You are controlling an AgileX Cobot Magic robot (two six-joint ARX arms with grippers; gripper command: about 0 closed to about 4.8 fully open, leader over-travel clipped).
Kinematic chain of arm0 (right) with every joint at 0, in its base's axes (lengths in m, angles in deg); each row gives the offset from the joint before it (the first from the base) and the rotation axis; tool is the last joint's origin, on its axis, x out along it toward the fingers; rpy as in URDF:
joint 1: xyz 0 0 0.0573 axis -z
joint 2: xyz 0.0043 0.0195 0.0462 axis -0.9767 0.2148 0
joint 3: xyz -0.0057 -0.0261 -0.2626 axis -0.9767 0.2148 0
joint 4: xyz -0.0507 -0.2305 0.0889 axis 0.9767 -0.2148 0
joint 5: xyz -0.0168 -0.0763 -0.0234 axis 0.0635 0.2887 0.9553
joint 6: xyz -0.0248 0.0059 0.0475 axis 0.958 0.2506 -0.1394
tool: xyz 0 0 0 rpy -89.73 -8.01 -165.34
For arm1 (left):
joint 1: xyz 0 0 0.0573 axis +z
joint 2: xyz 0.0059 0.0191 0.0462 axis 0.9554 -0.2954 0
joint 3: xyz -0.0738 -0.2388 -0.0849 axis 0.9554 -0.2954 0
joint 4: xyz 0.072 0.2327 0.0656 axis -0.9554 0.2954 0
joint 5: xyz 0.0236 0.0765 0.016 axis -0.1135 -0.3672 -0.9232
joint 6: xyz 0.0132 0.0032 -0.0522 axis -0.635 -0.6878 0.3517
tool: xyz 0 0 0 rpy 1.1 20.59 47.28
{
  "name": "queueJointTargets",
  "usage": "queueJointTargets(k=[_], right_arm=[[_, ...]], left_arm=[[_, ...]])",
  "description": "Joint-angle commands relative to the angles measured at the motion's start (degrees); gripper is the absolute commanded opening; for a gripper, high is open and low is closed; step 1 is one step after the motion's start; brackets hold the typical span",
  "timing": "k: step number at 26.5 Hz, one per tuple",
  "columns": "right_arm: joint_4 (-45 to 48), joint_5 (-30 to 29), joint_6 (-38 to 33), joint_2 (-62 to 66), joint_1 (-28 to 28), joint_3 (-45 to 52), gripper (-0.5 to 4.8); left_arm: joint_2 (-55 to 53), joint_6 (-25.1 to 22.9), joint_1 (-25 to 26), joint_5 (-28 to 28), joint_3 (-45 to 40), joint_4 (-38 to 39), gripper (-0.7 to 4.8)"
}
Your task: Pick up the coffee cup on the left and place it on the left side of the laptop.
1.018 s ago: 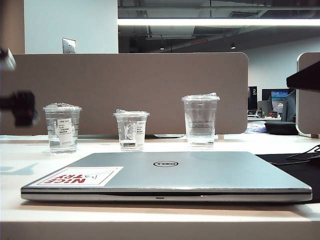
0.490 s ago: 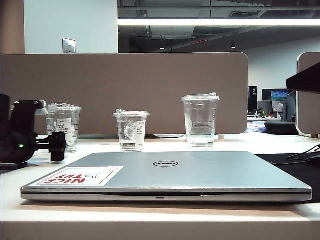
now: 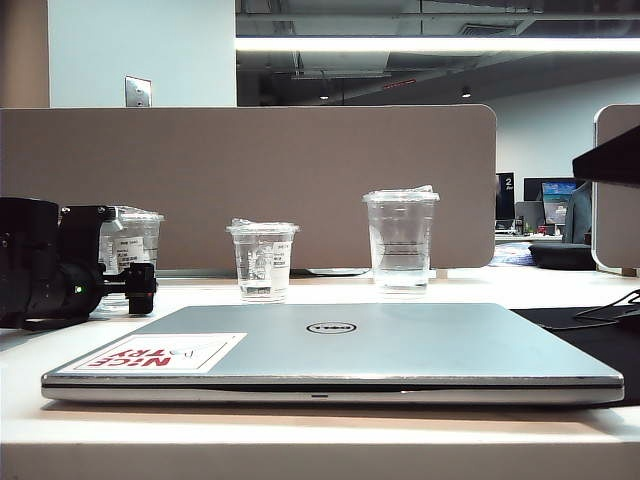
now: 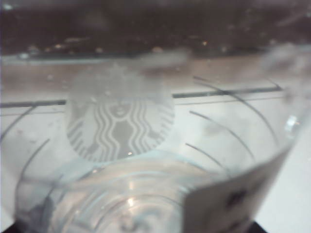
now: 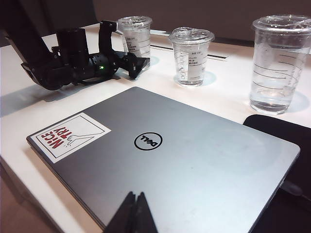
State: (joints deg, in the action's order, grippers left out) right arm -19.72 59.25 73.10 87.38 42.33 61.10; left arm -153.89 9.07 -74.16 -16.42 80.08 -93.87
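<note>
Left gripper (image 3: 125, 268) down low at table level on the left, jaws spread wide on either side of the coffee cup (image 3: 132, 248), not clamped on it. Coffee cup upright on the white table (image 3: 330, 290), at the left end of the row, behind the laptop's left rear corner. In the left wrist view, coffee cup (image 4: 146, 160) right up against the lens, blurred, round logo and ridge lines filling the frame, white label at one edge. Laptop (image 3: 340, 350) closed and flat in front, "NICE TRY" sticker (image 3: 160, 353) on its lid. Shorter cup (image 3: 263, 260) in the middle, tallest cup (image 3: 401, 240) to the right, both upright and apart. Right gripper (image 5: 132, 213) hanging above the laptop (image 5: 170, 160) lid's near edge, fingertips pressed together, holding nothing. Left gripper (image 5: 122, 52) at the coffee cup (image 5: 136, 35) in that view too.
</note>
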Motion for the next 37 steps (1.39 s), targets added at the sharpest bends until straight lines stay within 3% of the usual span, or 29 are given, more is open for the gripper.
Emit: queueJointTargets(k=[1,5,9,12,16,25,34,37], right_arm=[[0.9,0.1,0.0,0.0,0.0,0.2,-0.04],[0.9,0.1,0.0,0.0,-0.1,0.2,-0.04],[0.9,0.1,0.0,0.0,0.0,0.2,-0.04],[0.9,0.1,0.0,0.0,-0.1,0.2,-0.04],[0.9,0.1,0.0,0.0,0.0,0.2,-0.04],[0.9,0.1,0.0,0.0,0.0,0.2,-0.04],[0.9,0.1,0.0,0.0,0.0,0.2,-0.04],[0.9,0.1,0.0,-0.2,-0.1,0.2,-0.04]], left_arm=[[-1.9,-2.8,-0.3,-1.0,-0.7,3.2,4.79],[-2.1,-3.0,-0.3,-1.4,-0.7,2.9,4.79],[-2.1,-3.0,0.1,-1.1,-0.5,3.0,3.68],[-2.1,-3.0,0.1,-0.9,-0.5,3.0,3.32],[-2.1,-3.0,0.1,-0.5,-0.5,2.9,3.31],[0.0,-3.0,0.0,3.8,-3.3,-8.8,3.31],[14.1,-3.1,0.7,4.5,-20.7,-13.3,3.31],[19.3,0.7,0.6,6.0,-27.2,-13.3,3.31]])
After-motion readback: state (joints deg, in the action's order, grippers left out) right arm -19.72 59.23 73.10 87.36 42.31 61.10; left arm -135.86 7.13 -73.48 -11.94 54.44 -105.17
